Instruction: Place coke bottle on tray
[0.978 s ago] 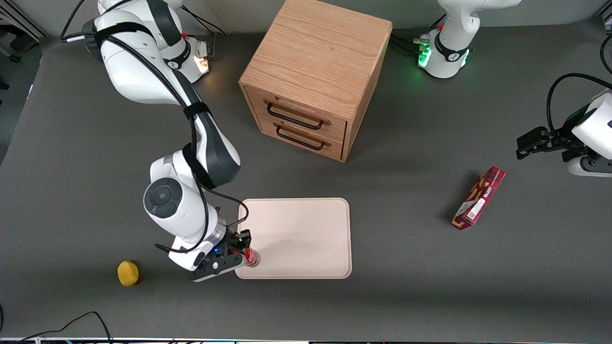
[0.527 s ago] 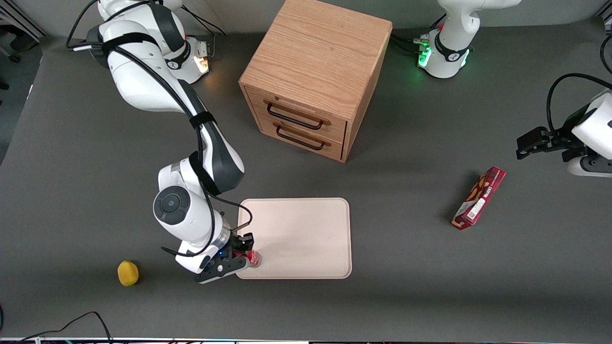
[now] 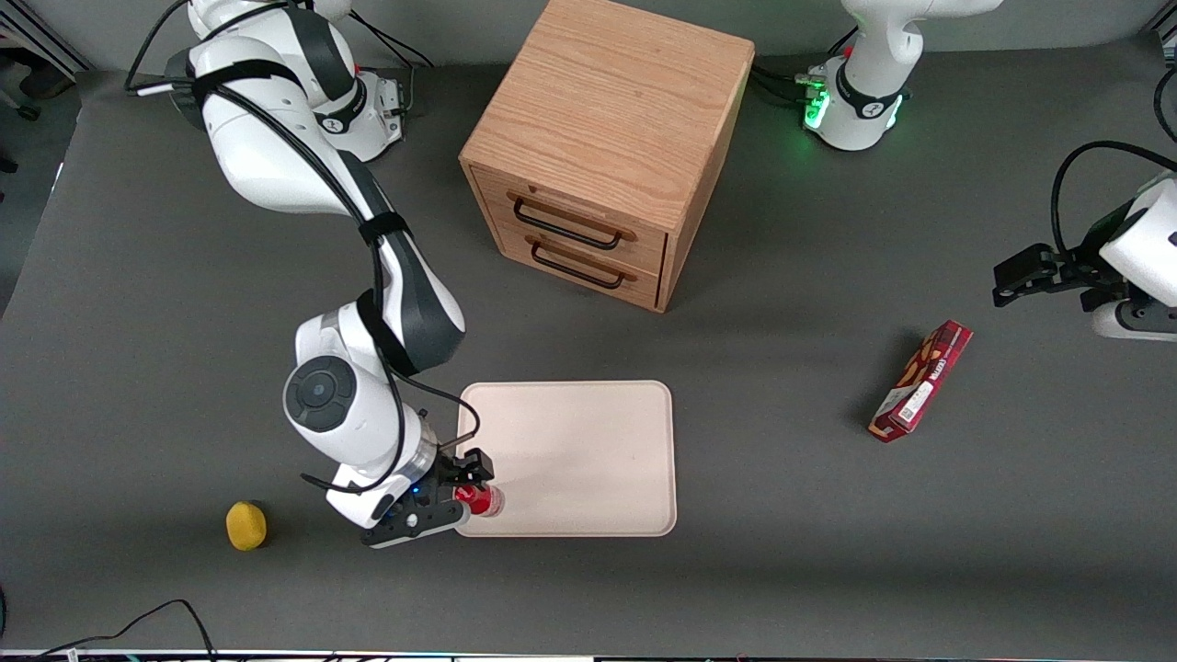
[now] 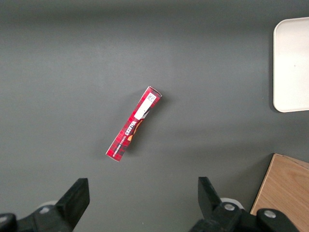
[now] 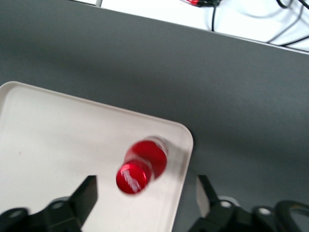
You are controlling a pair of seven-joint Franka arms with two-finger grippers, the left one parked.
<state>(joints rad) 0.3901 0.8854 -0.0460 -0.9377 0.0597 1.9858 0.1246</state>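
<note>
In the front view we see the right arm bent down over the table, its wrist low at the tray's (image 3: pixel 588 450) corner nearest the camera on the working arm's end. The gripper (image 3: pixel 466 492) sits there with its black fingers spread either side of the coke bottle (image 3: pixel 482 499), which stands on the tray just inside that corner. The tray is a flat cream rectangle with rounded corners and a low rim. A yellow rounded object (image 3: pixel 245 525) lies on the grey mat toward the working arm's end; a wooden two-drawer cabinet (image 3: pixel 607 147) stands farther from the camera than the tray.

From the left wrist we see a long red snack box (image 4: pixel 133 124) lying flat, and the tray's edge (image 4: pixel 291 67).

From the right wrist we look down on the bottle's (image 5: pixel 143 165) glossy red cap, upright near the tray's (image 5: pixel 58 135) rounded corner. The gripper (image 5: pixel 145 193) hangs open above it, fingers (image 5: pixel 86 193) clear of the bottle on both sides.
</note>
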